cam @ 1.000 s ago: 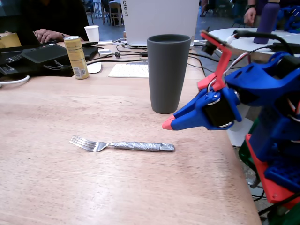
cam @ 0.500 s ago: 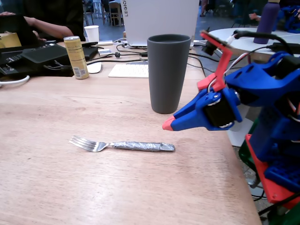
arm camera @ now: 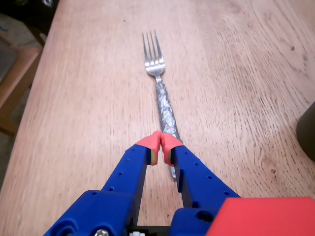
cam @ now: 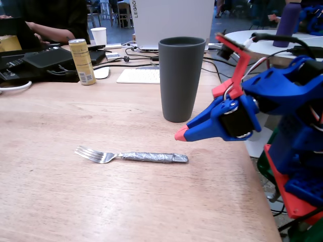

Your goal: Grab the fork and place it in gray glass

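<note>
The fork (cam: 132,156) lies flat on the wooden table, tines to the left and its tape-wrapped handle to the right in the fixed view. In the wrist view the fork (arm camera: 161,88) points away from me, tines far. The gray glass (cam: 180,79) stands upright behind the fork's handle end; only its edge shows at the right of the wrist view (arm camera: 308,132). My blue gripper with red tips (cam: 181,135) hovers just above the handle's end, apart from it. In the wrist view the gripper (arm camera: 160,143) has its tips pressed together with nothing between them.
A yellow can (cam: 82,61), a white paper cup (cam: 99,36), a white keyboard (cam: 139,75), cables and a black laptop (cam: 38,59) sit at the back. A person's arm rests at the far left. The table's right edge (cam: 260,196) runs beside my arm.
</note>
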